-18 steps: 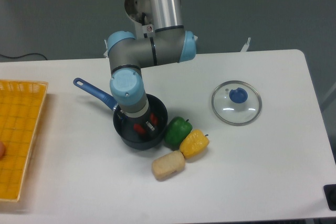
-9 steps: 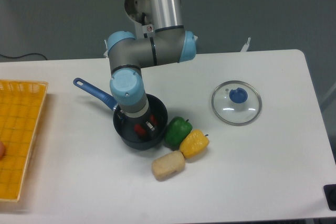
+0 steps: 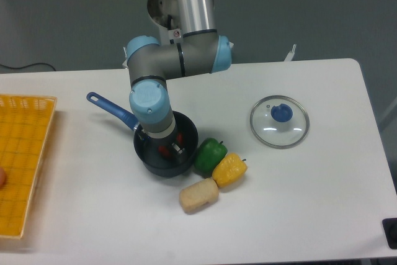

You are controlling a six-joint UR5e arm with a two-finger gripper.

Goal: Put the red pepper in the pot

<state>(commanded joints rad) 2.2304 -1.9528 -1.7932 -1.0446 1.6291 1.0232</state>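
The pot (image 3: 186, 161), a small dark saucepan with a blue handle (image 3: 111, 109), stands left of the table's middle. My gripper (image 3: 170, 147) reaches straight down into it, and the wrist hides most of the fingers. The red pepper (image 3: 164, 150) shows as red patches inside the pot, right at the fingertips and low between the pot's walls. A grey fingertip (image 3: 177, 149) shows beside the red. The view does not show how far apart the jaws stand or whether they still press on the pepper.
A green pepper (image 3: 210, 156) touches the pot's right side, with a yellow pepper (image 3: 229, 170) and a beige bread-like piece (image 3: 199, 196) next to it. A glass lid with a blue knob (image 3: 280, 121) lies to the right. An orange basket (image 3: 22, 159) sits at the left edge.
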